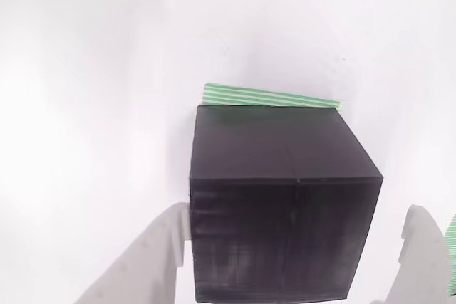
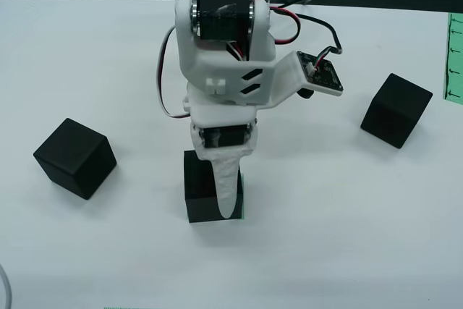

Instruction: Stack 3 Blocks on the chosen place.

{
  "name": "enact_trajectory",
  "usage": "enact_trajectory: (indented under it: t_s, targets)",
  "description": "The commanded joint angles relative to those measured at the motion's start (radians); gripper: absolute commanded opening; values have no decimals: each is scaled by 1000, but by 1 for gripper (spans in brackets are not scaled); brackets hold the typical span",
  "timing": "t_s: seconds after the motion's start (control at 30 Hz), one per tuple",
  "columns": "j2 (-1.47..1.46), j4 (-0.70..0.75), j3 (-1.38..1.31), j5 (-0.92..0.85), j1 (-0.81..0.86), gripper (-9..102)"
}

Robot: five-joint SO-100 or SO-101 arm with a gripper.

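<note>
as the view that rides on the gripper shows it, the gripper (image 1: pixel 299 261) has its two white fingers (image 1: pixel 142 261) spread to either side of a black block (image 1: pixel 281 204); the left finger lies close against the block's left face, while the right finger stands off it with white table showing between, so the fingers are apart and not clamped. this block sits on the green-and-white striped patch (image 1: pixel 271 97), whose far edge shows as a thin band just beyond the block's top face. in the view from above, the gripper (image 2: pixel 226 193) points down over the same block (image 2: pixel 202 195), one white finger lying across its top and front, and a sliver of green (image 2: pixel 244 211) shows at its right base. the white arm (image 2: pixel 228 56) rises from there toward the far edge of the table (image 2: pixel 108 63), red, white and black wires looping off its right side. a second block (image 2: pixel 75 158) sits well apart on the left, turned at an angle. a third block (image 2: pixel 396 110) sits well apart on the right, near a green striped strip (image 2: pixel 453 56) at the picture's right edge.
</note>
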Motion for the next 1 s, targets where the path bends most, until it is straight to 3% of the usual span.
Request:
enact_trajectory:
  t_s: [0.0, 0.3, 0.5, 0.67, 0.97]
  targets:
    - [109, 8, -32, -9, 23, 37]
    - [321, -14, 137, -160, 173, 37]
    - [390, 6, 179, -189, 360, 36]
    - [328, 8, 169, -175, 534, 37]
    - [74, 8, -35, -92, 617, 37]
